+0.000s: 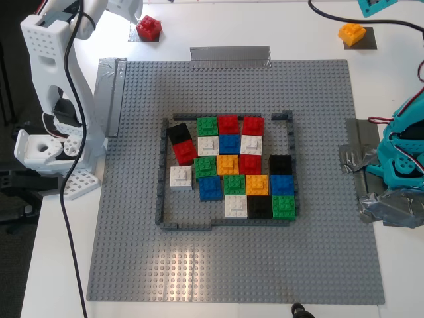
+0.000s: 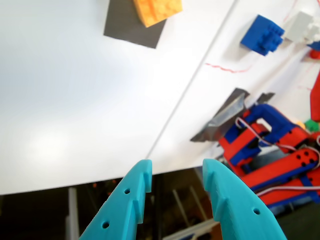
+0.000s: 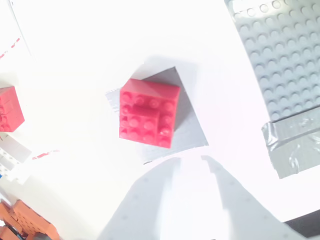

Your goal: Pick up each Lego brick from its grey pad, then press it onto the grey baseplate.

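A white table top (image 1: 397, 86) carries the large square grey studded baseplate (image 1: 232, 278); beyond the baseplate's far edge lie two small grey pads (image 1: 368, 41).

Silvery tape patches hold the plate's edges: one strip (image 1: 230, 57) at the far side, one (image 1: 111, 93) at the exterior view's left, crumpled ones (image 1: 361, 159) at its right. A black cable (image 1: 71, 165) hangs down on that view's left. Spare blue (image 2: 262, 34) and white (image 2: 301, 26) bricks lie on the white table (image 1: 265, 26).

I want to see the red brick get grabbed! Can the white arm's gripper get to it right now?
Probably yes. My second gripper is mostly shut, close to the red brick, which sits alone on its grey pad with nothing between them.
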You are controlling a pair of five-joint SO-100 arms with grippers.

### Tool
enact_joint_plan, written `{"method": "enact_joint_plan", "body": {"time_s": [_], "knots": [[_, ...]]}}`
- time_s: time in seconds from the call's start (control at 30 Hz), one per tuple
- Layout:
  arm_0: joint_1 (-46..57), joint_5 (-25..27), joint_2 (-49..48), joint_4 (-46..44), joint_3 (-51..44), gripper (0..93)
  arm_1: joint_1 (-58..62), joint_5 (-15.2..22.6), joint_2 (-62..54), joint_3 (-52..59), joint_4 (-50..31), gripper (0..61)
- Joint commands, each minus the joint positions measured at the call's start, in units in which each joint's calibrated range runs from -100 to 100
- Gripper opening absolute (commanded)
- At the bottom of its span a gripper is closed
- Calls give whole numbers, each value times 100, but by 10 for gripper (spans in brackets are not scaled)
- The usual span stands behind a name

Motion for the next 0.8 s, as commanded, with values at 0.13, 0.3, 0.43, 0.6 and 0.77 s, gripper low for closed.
{"method": "enact_joint_plan", "body": {"time_s": [0.13, 0.3, 0.43, 0.6, 0.77], "knots": [[-33, 689, 2050, 1529, -3213, 122, -71, -14, 395, -742, -418, 155], [-120, 1006, 2823, 2017, -4269, 159, -122, -29, 729, -977, -450, 184], [-243, 1114, 3046, 2017, -4432, 168, -173, -58, 952, -1256, -442, 184], [-446, 1070, 3098, 2017, -4342, 168, -195, -34, 1107, -1491, -442, 205], [-540, 1060, 3432, 2017, -4342, 168, -173, -19, 1193, -1554, -442, 213]]}}
